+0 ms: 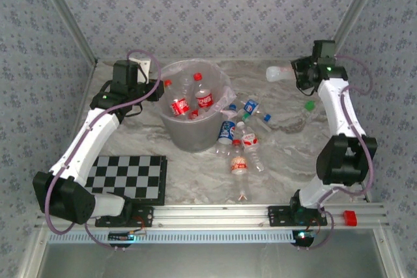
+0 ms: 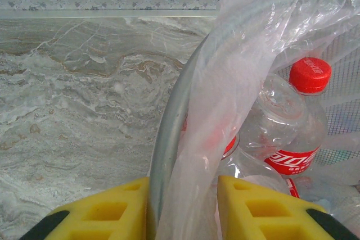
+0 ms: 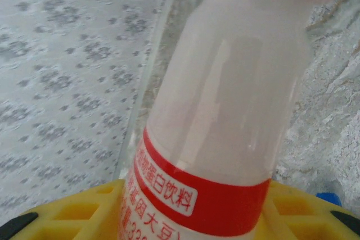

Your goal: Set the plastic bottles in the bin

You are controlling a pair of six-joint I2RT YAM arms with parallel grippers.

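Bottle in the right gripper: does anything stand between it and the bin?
Nothing visible: the held bottle in the right gripper has open air to the bin. Loose bottles lie beside it; the left gripper clamps its opposite rim.

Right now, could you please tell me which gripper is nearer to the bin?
Left. The left gripper clamps the rim of the bin, one finger on each side. The right gripper is well off to the right, holding a bottle.

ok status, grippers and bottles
Left gripper clamped on bin rim. Right gripper holds bottle, far right. Some bottles in bin, loose bottles beside it. No blocker seen.
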